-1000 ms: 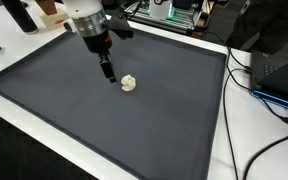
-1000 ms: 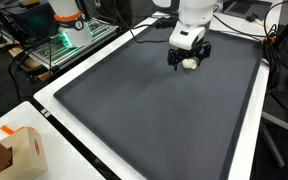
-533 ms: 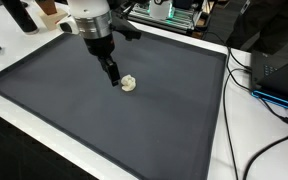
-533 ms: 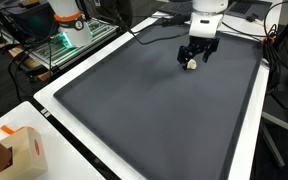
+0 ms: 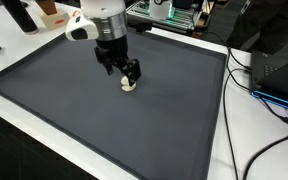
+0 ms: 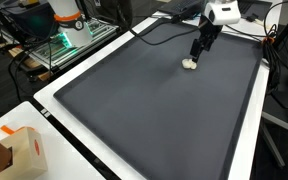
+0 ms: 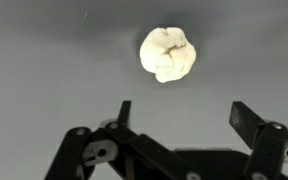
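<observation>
Mat [image 5: 84, 120] on counter [image 5: 224, 110]: free room all round white crumpled lump [image 5: 130, 86], widest twd 7 o'clock in an exterior view. Pincer [image 5: 131, 74] overhead at 12. Cables [image 5: 259, 95] crowd 3 o'clock edge.

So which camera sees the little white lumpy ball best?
The wrist view: the small white crumpled ball looks large and sharp, unblocked, beyond the open gripper. In both exterior views it is a tiny pale speck beside the gripper on the dark grey mat.
</observation>
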You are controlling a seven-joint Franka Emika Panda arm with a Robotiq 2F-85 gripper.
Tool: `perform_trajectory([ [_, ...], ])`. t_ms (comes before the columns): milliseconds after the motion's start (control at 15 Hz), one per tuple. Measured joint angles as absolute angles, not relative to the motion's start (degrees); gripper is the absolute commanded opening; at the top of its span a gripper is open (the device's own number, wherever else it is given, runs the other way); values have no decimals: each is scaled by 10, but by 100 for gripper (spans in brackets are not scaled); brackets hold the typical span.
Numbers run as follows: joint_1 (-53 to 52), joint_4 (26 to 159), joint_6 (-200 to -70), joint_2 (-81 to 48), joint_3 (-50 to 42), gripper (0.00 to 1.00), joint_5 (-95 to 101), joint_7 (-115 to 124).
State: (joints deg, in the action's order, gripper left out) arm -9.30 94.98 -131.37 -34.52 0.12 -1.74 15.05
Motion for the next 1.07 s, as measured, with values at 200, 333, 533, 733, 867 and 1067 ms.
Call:
perform_trajectory([
  [200, -93, 936, -1305, -352, 17, 100, -11, 76],
  [333, -93, 929, -1305, -358, 28, 100, -5, 26],
  [533, -93, 922, -1305, -365, 45, 100, 3, -50],
  [733, -91, 919, -1305, -372, 62, 100, 8, -128],
  [867, -89, 918, -1301, -377, 70, 100, 14, -180],
  [1067, -89, 916, -1272, -385, 81, 100, 35, -240],
])
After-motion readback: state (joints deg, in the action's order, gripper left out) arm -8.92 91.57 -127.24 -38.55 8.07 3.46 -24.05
